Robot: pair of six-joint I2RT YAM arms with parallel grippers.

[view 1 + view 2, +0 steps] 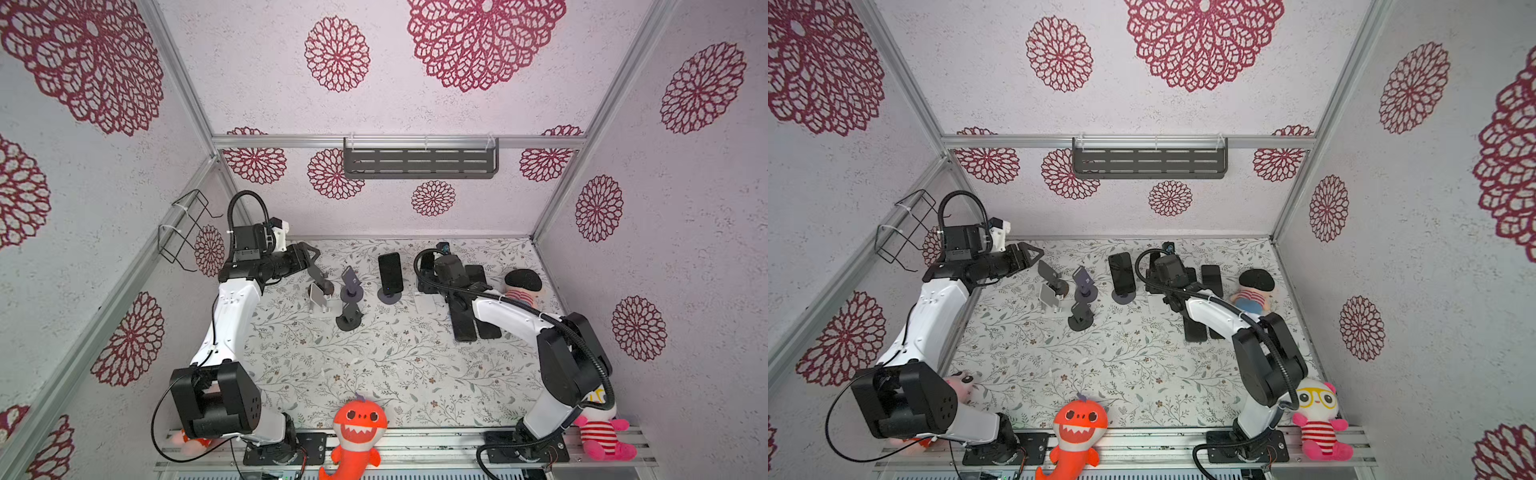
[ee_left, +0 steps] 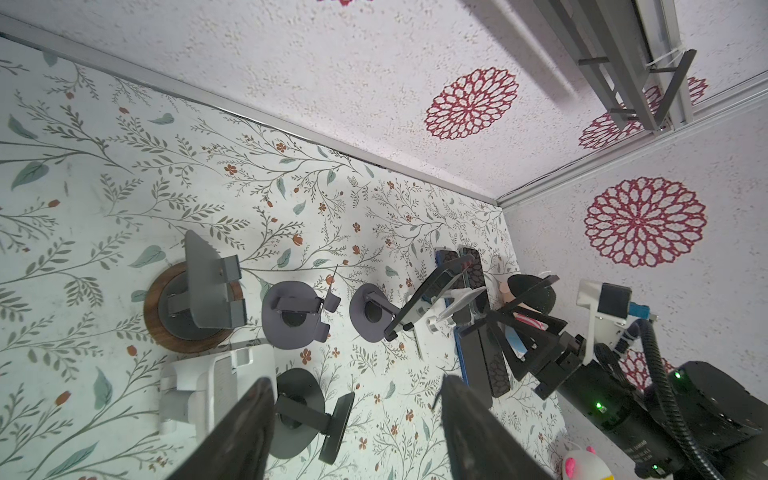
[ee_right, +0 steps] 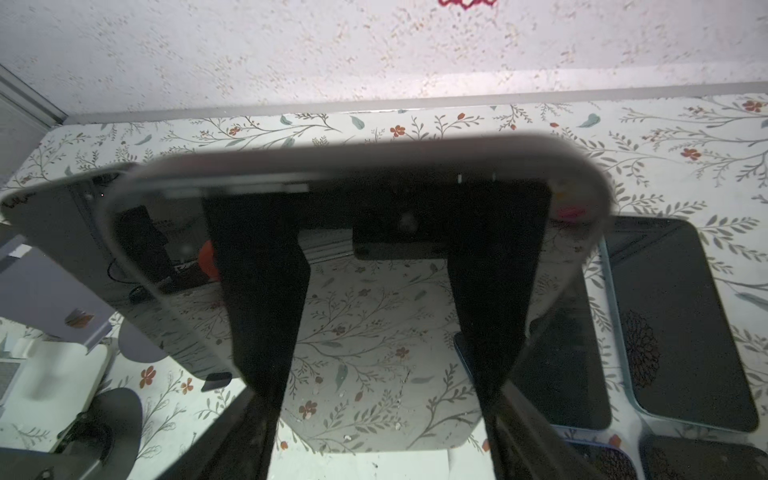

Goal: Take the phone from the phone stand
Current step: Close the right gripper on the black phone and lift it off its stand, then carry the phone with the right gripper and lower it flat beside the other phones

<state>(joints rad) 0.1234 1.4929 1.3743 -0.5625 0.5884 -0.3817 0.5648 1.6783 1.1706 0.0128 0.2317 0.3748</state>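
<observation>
Phone: your task item is the black phone (image 3: 374, 316), glossy screen facing up and tilted. It stands right of centre, toward the back of the floral table (image 1: 374, 374).
Phone stand: the white stand (image 3: 365, 465) shows directly below the phone's lower end. You cannot tell from these views whether that end rests in the cradle.
Right gripper: your right gripper (image 3: 374, 388) is clamped on the phone, one finger against each long edge. Each finger meets its own reflection in the screen.
Neighbour: a second phone (image 1: 390, 272) leans upright on a round-based stand (image 1: 389, 298), just left of the gripped one in both top views and apart from both grippers.
Flat phones: the flat phones (image 1: 465, 328) lie side by side on the table with screens up, to the right of the gripped phone and partly under your right arm.
Other stands: the purple stand (image 1: 351, 279), dark stand (image 1: 348, 320), second white stand (image 1: 319, 296) and grey stand on a wooden disc (image 2: 199, 286) are clustered left of centre.
Left gripper: your left gripper (image 2: 357, 378) has its jaws apart with nothing between the fingers. It hangs above that cluster of stands, well apart from the phone.
Plush items: an orange shark plush (image 1: 359, 428) sits at the front edge, and a dark-haired doll (image 1: 523, 282) lies near the right wall.
</observation>
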